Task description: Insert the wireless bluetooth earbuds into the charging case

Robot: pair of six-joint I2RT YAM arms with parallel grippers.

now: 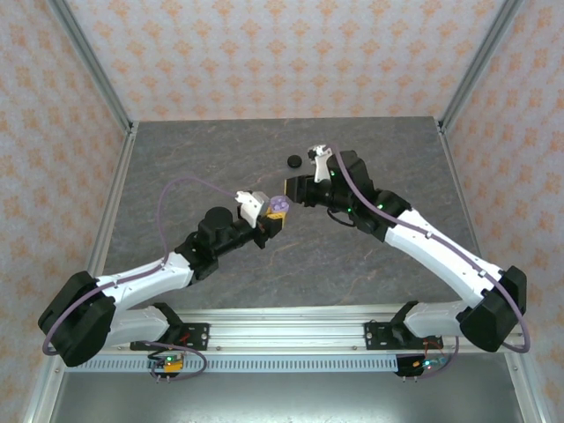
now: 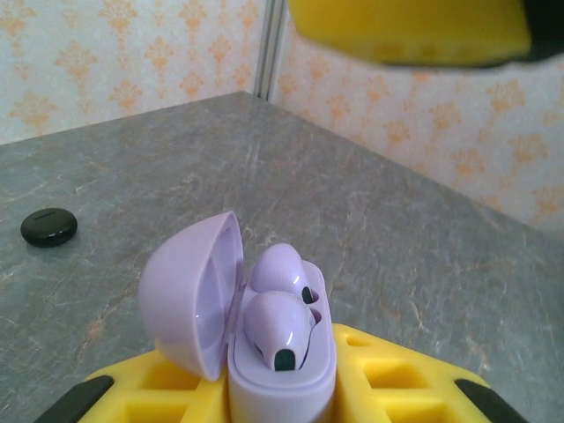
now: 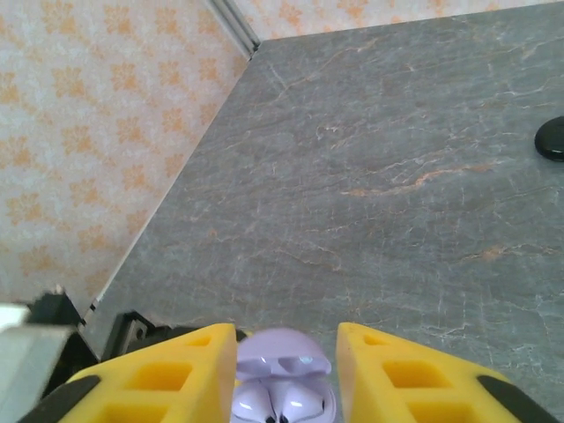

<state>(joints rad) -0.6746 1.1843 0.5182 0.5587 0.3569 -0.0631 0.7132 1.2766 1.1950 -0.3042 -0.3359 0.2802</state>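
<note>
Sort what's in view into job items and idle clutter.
Job:
- lilac charging case, lid open, held by the left gripper
- two lilac earbuds seated inside it
- right gripper, open, close by

Lying about:
- closed black round case on the table, untouched

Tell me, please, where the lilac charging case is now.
The lilac charging case is over mid-table in the top view, gripped by the left end effector, the right end effector above and beside it.

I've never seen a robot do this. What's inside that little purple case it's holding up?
Two pale purple earbuds sit side by side in the purple case, its lid swung open. Their stems are hidden down in the sockets.
</note>
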